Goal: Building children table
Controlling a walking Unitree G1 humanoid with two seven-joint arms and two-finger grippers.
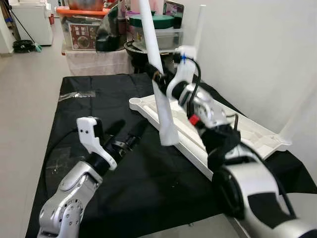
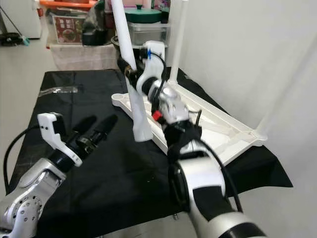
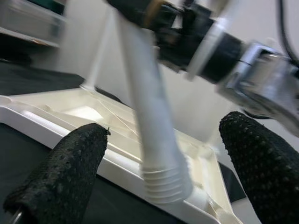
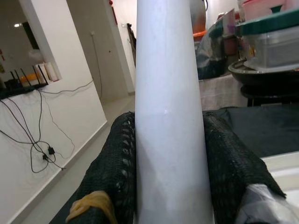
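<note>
Right gripper [image 1: 157, 74] is clamped on a white leg [image 1: 159, 94], threaded end down for screwing into the upturned tabletop [image 1: 247, 131]; left gripper [image 1: 130, 133] waits nearby, fingers apart.

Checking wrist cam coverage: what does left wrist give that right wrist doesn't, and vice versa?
Left wrist alone: the white table leg's threaded end, hanging free over the upturned white tabletop, with the open left claw on either side of it, not touching. A second leg stands at the tabletop's far corner.

Right wrist alone: a close view of the right claw shut on the leg's shaft, plus a doorway and wall cables.

Both: the same white table leg and some tabletop edge.
</note>
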